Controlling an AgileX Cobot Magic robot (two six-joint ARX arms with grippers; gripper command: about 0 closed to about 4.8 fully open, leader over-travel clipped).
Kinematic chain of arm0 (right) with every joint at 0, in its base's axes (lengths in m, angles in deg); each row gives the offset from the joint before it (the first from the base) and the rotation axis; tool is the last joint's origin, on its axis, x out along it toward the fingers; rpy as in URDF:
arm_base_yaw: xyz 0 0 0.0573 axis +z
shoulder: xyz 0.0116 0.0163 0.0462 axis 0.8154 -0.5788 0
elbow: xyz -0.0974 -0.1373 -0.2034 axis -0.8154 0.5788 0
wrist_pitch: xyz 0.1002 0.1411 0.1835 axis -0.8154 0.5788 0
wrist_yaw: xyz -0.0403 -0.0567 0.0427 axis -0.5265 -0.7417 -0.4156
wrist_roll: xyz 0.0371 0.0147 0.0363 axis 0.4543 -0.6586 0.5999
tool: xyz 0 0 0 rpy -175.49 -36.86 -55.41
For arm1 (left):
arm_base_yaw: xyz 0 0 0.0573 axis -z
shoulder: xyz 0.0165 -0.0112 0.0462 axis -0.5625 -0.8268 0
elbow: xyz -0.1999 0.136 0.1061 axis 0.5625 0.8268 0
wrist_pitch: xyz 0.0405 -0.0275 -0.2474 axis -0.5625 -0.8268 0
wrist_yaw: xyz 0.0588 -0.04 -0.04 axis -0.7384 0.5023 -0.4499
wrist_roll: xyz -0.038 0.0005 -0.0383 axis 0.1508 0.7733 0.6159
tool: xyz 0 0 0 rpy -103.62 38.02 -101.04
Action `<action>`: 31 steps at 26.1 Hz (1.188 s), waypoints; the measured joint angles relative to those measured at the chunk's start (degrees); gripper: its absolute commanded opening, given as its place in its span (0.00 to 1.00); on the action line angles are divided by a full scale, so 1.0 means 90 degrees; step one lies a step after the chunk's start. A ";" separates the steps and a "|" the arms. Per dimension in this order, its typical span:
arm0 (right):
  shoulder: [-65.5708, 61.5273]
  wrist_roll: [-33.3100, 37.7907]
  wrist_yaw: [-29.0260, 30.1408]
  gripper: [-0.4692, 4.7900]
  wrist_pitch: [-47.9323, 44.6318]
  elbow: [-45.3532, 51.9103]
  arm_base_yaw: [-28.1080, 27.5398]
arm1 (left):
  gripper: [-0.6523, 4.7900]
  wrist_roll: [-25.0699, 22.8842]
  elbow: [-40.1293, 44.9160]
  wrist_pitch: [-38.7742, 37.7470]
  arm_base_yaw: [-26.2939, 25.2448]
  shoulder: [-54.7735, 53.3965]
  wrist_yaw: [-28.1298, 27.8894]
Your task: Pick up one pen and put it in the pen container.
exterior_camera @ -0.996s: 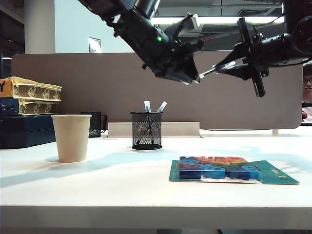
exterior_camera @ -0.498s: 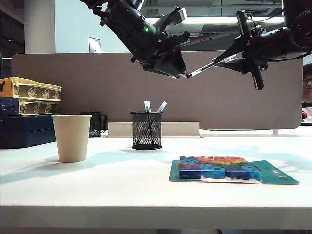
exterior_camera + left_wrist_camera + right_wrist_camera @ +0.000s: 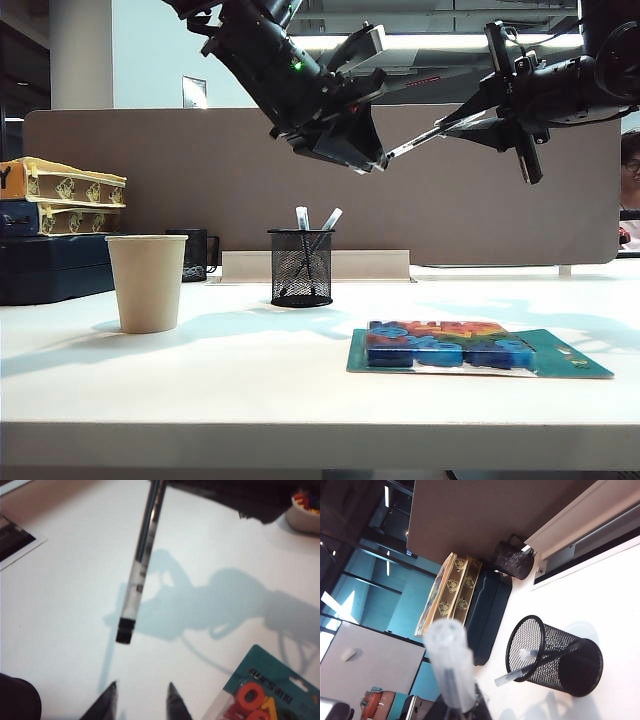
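High over the white desk [image 3: 250,400], the right gripper [image 3: 478,118] pinches a slim clear-and-black pen [image 3: 412,147] between its fingers. The left gripper [image 3: 140,700], fingers spread and empty, hangs just beside the pen's tip, above the black wire-mesh cup [image 3: 301,266].

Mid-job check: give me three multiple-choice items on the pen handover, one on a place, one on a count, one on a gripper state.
1. Where is the pen being carried?
A. lying on the table
B. in the air between the two grippers
C. in the paper cup

2. How many pens stand in the pen container?
A. none
B. two
C. five

3. How is the left gripper?
A. open, short of the pen
B. shut on the pen
C. shut on the cup

Answers: 1 B, the right gripper holds it high above the table. 2 B, two pale caps stick out. 3 A, its fingers stand apart below the pen's end.
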 measured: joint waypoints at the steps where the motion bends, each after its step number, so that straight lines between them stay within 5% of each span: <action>1: -0.0002 -0.0083 0.0005 0.11 0.0056 -0.0080 0.0000 | 0.34 -0.0075 0.0000 -0.0049 -0.0002 0.0000 -0.0068; 31: -0.0002 -0.1481 -0.0204 0.11 0.0799 -0.1052 0.0527 | 0.34 -0.0126 0.0614 -0.0529 -0.1081 0.0993 -0.0185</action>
